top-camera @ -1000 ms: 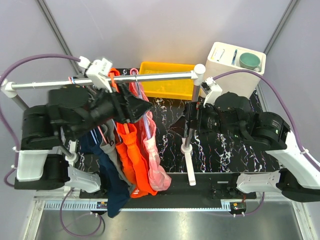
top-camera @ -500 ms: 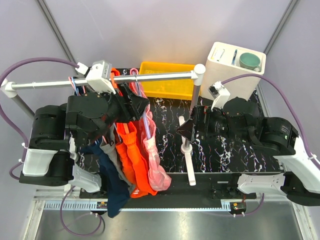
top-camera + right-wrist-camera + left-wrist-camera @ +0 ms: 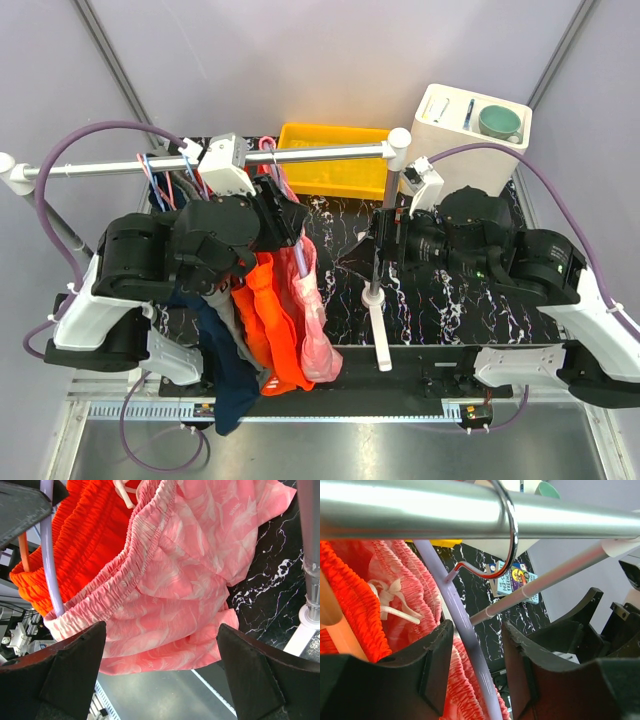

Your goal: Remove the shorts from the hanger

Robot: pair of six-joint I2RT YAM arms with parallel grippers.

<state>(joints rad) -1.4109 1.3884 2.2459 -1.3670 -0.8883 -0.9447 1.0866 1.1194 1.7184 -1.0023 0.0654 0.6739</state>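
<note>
The light pink shorts hang on a lavender hanger from the metal rail. The bright orange shorts hang just left of them. My left gripper is open just below the rail. In the left wrist view the lavender hanger arm runs between the jaws without touching either, and its hook sits over the rail. My right gripper is open and empty, right of the pink shorts and facing them.
Navy and grey garments hang left of the orange shorts. The rack's upright post stands right by my right gripper. A yellow bin and a white box holding a green cup are at the back.
My left arm has turned and lowered slightly, bringing its open jaws around the lavender hanger. My right gripper moved slightly right, then back near the post.
</note>
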